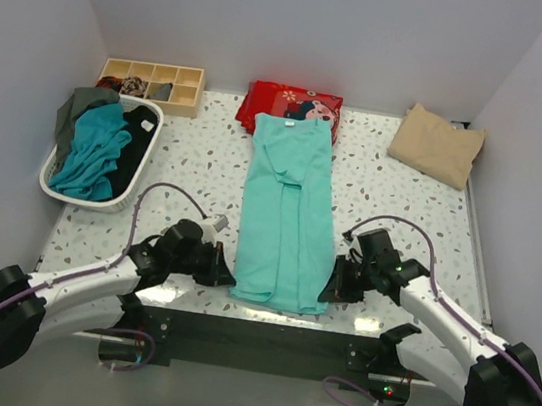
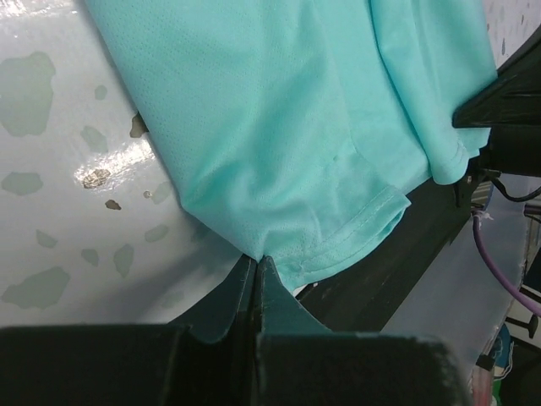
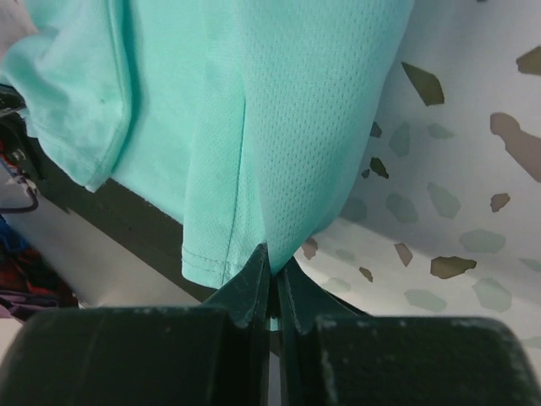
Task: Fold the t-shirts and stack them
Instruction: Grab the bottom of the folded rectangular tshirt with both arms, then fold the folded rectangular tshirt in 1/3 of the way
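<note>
Table (image 1: 403, 196): the speckled top is seen across the middle of the overhead frame.
Mint t-shirt (image 1: 284, 215): it is laid flat at frame centre, already narrowed to a strip. The long axis is run from the collar at upper centre to the hem at lower centre, right at the near table edge.
Basket (image 1: 51, 187): it is placed at the left of frame, with unfolded tees (image 1: 91, 153) heaped inside.
Beige t-shirt (image 1: 437, 146): it is folded and parked at upper right, well apart.
Left gripper (image 1: 230, 276): it is clenched on the hem's lower-left corner, with the fabric pinched tight.
Right gripper (image 1: 325, 289): it is clamped likewise on the lower-right corner.
Key relation: one corner is held per arm, level, with neither arm nearer. The shirt is stretched away from both claws toward the top of frame, so a lift-and-carry of the hem up toward the collar is judged next.
</note>
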